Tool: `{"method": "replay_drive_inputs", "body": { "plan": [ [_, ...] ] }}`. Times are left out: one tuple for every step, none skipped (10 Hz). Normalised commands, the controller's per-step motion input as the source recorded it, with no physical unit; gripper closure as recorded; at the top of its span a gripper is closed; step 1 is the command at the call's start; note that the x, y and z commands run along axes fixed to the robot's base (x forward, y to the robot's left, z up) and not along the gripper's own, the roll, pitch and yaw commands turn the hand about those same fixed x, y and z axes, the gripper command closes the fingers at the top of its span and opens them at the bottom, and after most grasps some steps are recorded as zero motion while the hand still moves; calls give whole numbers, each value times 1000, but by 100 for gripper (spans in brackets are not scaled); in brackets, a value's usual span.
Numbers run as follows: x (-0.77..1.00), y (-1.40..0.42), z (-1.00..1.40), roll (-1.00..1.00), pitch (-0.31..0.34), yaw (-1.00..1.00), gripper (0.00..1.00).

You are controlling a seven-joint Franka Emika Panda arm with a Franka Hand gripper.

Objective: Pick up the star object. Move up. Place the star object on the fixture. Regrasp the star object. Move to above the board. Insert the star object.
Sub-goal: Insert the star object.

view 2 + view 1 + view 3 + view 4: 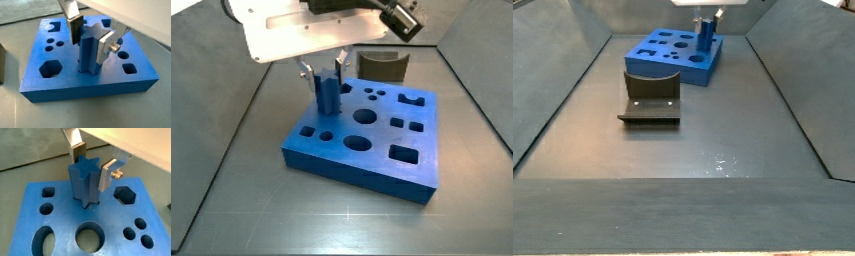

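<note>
board (67, 203): star object (85, 180) upright, lower end in its star hole; our gripper (93, 164) flanks it, fingers closed on it. we judge insertion only just begun; fixture (651, 97) vacant.

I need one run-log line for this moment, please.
phase: insert | end effector: around star object, grip closed | star object: upright, lower end in board | fixture: apart

Star object (85, 182): blue star-section peg, upright, lower end in the star-shaped hole of the board (40, 210); upper part flanked by the gripper (92, 163) fingers. Board: thick blue slab with cut-out holes, flat on floor. Fixture (651, 96): dark bracket, apart from board, nothing on it.
</note>
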Motion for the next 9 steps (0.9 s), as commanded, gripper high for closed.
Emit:
{"method": "replay_drive_inputs", "body": {
  "plan": [
    [0,-54,-1000,291,-91,0,100],
    [9,-123,-1000,169,-40,0,100],
    [117,-163,-1000,34,-17,0,100],
    [240,-97,-1000,29,0,-171,100],
    [320,-74,-1000,11,0,-131,100],
    [234,0,-1000,0,97,0,100],
    [0,0,0,0,-37,0,100],
    [-6,0,-951,191,-60,0,100],
    [60,0,-1000,29,0,0,100]
  ]
}}
